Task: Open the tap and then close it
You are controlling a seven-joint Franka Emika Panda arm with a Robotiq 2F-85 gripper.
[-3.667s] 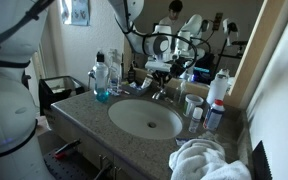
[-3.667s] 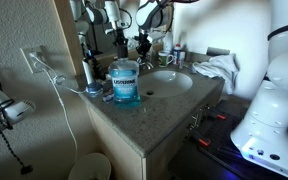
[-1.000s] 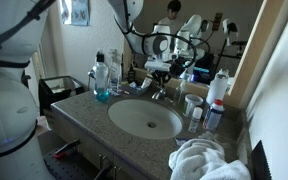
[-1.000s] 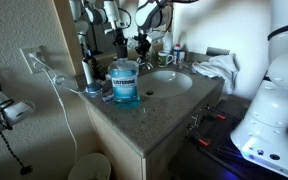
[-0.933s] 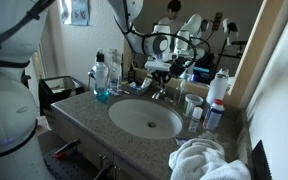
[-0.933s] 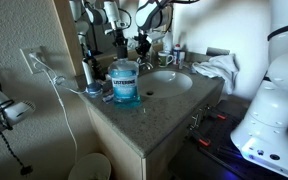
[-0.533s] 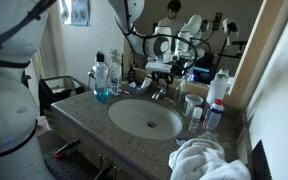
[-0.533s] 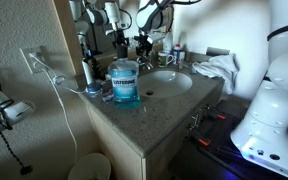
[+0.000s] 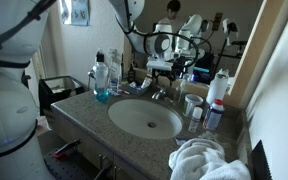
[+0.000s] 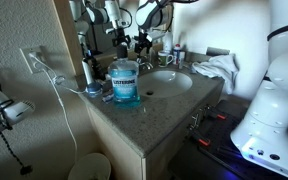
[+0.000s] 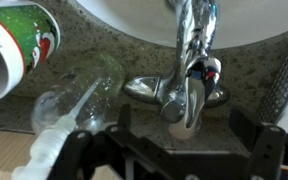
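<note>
The tap (image 11: 191, 60) is a small chrome faucet behind the white basin (image 9: 144, 120). In the wrist view its spout runs up toward the basin and its lever handle (image 11: 183, 108), with a pale tip, points toward me. My gripper (image 11: 184, 126) is open, its two dark fingers standing on either side of the handle tip without touching it. In both exterior views the gripper (image 9: 161, 72) (image 10: 142, 45) hangs just above the tap (image 9: 162, 93) (image 10: 144, 58) at the back of the counter.
A clear plastic bottle (image 11: 79, 98) lies left of the tap, beside a cup (image 11: 19, 45). A blue mouthwash bottle (image 10: 125, 82) stands by the basin (image 10: 169, 80). A white towel (image 9: 204, 160) lies on the counter corner. Small bottles (image 9: 216, 98) and the mirror stand behind.
The gripper has gone from shut to wide open, letting go of the tap handle. The arm has barely moved.
</note>
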